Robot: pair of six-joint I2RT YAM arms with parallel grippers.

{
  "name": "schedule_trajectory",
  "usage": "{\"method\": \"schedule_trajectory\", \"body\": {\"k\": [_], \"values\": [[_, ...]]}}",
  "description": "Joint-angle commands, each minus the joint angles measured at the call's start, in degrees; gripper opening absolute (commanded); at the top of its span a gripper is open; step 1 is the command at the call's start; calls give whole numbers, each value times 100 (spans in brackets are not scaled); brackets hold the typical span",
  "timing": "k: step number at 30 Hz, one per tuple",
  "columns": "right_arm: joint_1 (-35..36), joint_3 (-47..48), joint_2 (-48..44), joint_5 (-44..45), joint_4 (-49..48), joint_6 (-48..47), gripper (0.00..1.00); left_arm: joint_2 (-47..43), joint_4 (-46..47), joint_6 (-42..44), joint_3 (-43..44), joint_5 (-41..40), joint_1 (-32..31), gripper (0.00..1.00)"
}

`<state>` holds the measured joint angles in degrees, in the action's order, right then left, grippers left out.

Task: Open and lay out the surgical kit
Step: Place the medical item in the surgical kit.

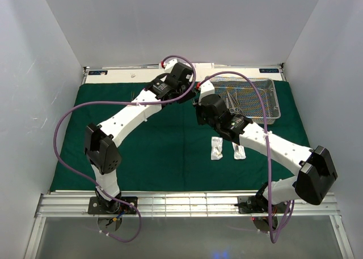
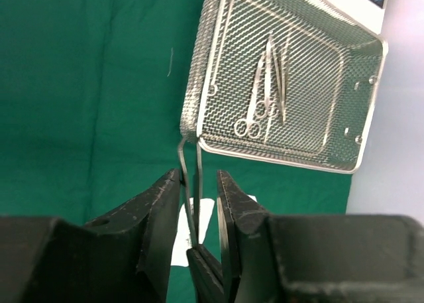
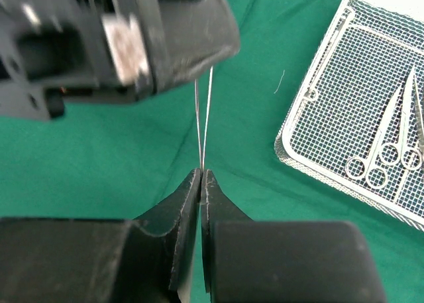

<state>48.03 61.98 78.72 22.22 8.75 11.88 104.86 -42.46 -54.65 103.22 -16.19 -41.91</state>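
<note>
— Biggest first?
— Dark green cloth (image 1: 159, 151). Lies flat, covers most of the desk (image 1: 125, 75).
— On top of it?
— Wire-mesh tray (image 1: 260, 103), far right corner of the cloth. Sits level, open side up.
— And the arms?
— Meet at the far middle, just left of the tray. Left gripper (image 2: 199, 183) on the left side, right gripper (image 3: 202, 177) on the right, tips facing each other.
— State of the left fingers (image 2: 162, 210)?
— Apart, straddling a slim pair of metal forceps (image 3: 204, 117). Clear gap on one side; touching on the other, cannot tell.
— Right fingers (image 3: 185, 210)?
— Clenched on the same forceps, pinching both thin arms together at one end. Held over the cloth, outside the tray.
— Inside the tray?
— Scissors (image 2: 255, 111) and other slim instruments (image 2: 278, 77), flat on the mesh, side by side.
— Smallest?
— Left packet (image 1: 216, 148) and right packet (image 1: 239, 152), both clear, side by side on the cloth, nearer than the fingers, right of centre, apart from the tray.
</note>
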Motion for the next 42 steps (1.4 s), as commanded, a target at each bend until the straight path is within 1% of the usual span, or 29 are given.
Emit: {"method": "schedule_trajectory", "body": {"k": [1, 4, 8, 9, 11, 12, 14, 16, 20, 21, 23, 25, 26, 27, 28, 29, 30, 32, 33, 35, 36, 37, 39, 42], "values": [[40, -36, -32, 72, -427, 86, 8, -27, -61, -54, -109, -69, -19, 39], [48, -36, -6, 72, -445, 86, 8, 17, -87, -46, -144, -95, -19, 39], [49, -36, 21, 55, -462, 86, 8, 70, -96, -10, -144, -122, -19, 34], [49, -28, 21, 55, -471, 69, 8, 87, -96, -2, -136, -122, -10, 28], [49, -28, 47, 63, -471, 60, 8, 105, -96, 34, -83, -113, -19, 22], [49, -19, 56, 63, -471, 60, 8, 131, -96, 51, -65, -104, -19, 16], [49, -19, 100, 55, -471, 51, 8, 149, -96, 86, -48, -95, -10, 9], [49, -19, 135, 28, -471, 43, 8, 175, -96, 130, -12, -95, -19, 4], [49, 16, 188, -155, -427, 34, 11, 237, -79, 384, 31, -104, -1, 0], [49, 25, 205, -243, -427, 34, 21, 245, -79, 455, 23, -113, 7, 0], [57, 51, 197, -384, -366, 86, 27, 228, -9, 622, -38, -157, 51, 0], [49, 43, 127, -455, -322, 121, 37, 176, 228, 1025, -266, -139, 165, 0], [40, 17, 100, -473, -304, 139, 39, 123, 316, 1183, -346, -122, 218, 0], [48, 8, 56, -481, -278, 148, 45, 123, 404, 1368, -407, -78, 279, 0], [40, -1, -22, -490, -234, 148, 47, 131, 457, 1761, -469, -52, 393, 0], [31, -36, -75, -490, -208, 139, 50, 149, 440, 1974, -478, -69, 455, 0], [31, -63, -172, -499, -164, 148, 55, 184, 414, 2141, -504, -165, 525, 0], [-4, -150, -295, -473, -32, 139, 61, 184, 431, 2590, -697, -122, 780, 0], [-13, -194, -357, -473, 21, 131, 66, 184, 457, 2722, -776, 0, 911, 0], [-57, -300, -567, -412, 161, 104, 71, 210, 528, 3107, -934, 229, 1298, 0], [-66, -404, -699, -394, 197, 95, 77, 237, 554, 3240, -953, 360, 1439, 0], [-101, -449, -752, -359, 249, 87, 78, 359, 554, 3398, -944, 396, 1640, 0], [-171, -528, -884, -315, 469, 86, 82, 517, 519, 3759, -786, 414, 1817, 0], [-303, -643, -1007, -323, 714, 86, 84, 904, 537, 4242, -558, 511, 2072, 0]]}}
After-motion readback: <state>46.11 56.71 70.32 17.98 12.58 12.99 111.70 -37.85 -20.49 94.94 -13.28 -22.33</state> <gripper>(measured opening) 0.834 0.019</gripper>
